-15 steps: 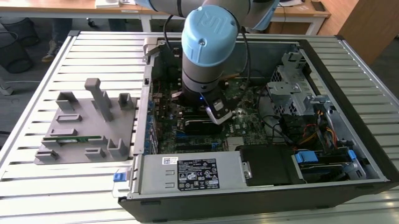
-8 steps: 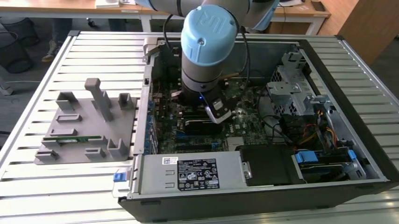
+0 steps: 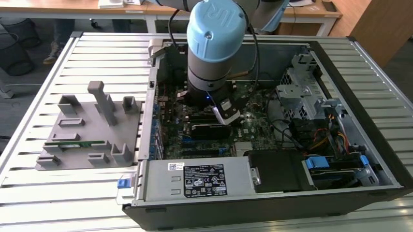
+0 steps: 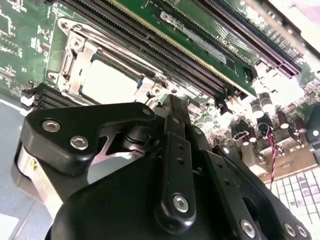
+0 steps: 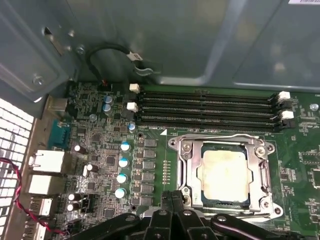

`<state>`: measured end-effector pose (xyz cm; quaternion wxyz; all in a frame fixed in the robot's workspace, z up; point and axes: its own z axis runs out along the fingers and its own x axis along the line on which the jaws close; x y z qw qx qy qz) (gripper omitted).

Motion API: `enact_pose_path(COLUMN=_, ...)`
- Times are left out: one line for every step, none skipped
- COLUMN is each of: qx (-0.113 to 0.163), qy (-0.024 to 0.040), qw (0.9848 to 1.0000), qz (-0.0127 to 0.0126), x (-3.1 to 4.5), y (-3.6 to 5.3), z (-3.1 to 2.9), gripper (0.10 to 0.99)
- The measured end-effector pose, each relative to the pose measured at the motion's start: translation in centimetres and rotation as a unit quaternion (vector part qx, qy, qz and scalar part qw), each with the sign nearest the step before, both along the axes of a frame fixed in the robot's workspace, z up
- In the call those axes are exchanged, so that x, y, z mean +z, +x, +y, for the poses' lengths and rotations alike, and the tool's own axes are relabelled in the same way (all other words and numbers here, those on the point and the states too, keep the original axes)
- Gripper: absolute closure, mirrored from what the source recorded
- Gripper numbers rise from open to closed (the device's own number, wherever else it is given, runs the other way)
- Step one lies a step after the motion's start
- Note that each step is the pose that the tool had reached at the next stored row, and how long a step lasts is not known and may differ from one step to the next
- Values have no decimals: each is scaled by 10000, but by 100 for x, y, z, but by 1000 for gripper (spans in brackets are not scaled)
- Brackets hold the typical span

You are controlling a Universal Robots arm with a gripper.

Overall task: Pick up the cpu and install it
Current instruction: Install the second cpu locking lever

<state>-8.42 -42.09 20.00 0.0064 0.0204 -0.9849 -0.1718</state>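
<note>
While the arm hangs inside the open computer case (image 3: 361, 159), the cpu (image 5: 224, 175) already lies flat in its socket (image 5: 265, 175) on the motherboard (image 5: 155, 150) — its pale metal top framed by the silvery socket bracket in both wrist views. The gripper (image 5: 172, 197) sits just above the socket's edge, its black fingers (image 5: 166, 200) drawn together with nothing between them; in the second wrist view the fingers (image 4: 172, 107) also appear pressed close, pointing toward the chip (image 4: 107, 82) without touching it, as far as can be judged. Beside the socket run four memory slots (image 5: 210, 107), one of them carrying a green memory stick (image 4: 200, 42). Outside the case, on the exterior view's left, a grey holder (image 3: 84, 130) rests on the slatted table (image 3: 38, 193) with a thin green stick (image 3: 74, 143) lying in it. On this evidence the pick-up and placement look done — the chip is seated. Whether the bracket is latched down over it cannot be told.
</note>
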Motion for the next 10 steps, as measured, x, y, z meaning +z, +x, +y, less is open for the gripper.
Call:
enact_pose_path(qx=0, qy=12, qw=10000, qz=0, x=35, y=0, z=0, gripper=973)
enact_pose_path(qx=0, qy=18, qw=10000, qz=0, x=53, y=0, z=0, gripper=973)
enact_pose_path(qx=0, qy=22, qw=10000, qz=0, x=68, y=0, z=0, gripper=973)
enact_pose_path(qx=0, qy=24, qw=10000, qz=0, x=86, y=0, z=0, gripper=973)
enact_pose_path(qx=0, qy=29, qw=10000, qz=0, x=103, y=0, z=0, gripper=973)
enact_pose_path(qx=1, qy=33, qw=10000, qz=0, x=122, y=0, z=0, gripper=973)
enact_pose_path(qx=0, qy=36, qw=10000, qz=0, x=144, y=0, z=0, gripper=973)
enact_pose_path(qx=0, qy=40, qw=10000, qz=0, x=166, y=0, z=0, gripper=973)
enact_pose_path(qx=0, qy=43, qw=10000, qz=0, x=187, y=0, z=0, gripper=973)
enact_pose_path(qx=0, qy=44, qw=10000, qz=0, x=202, y=0, z=0, gripper=973)
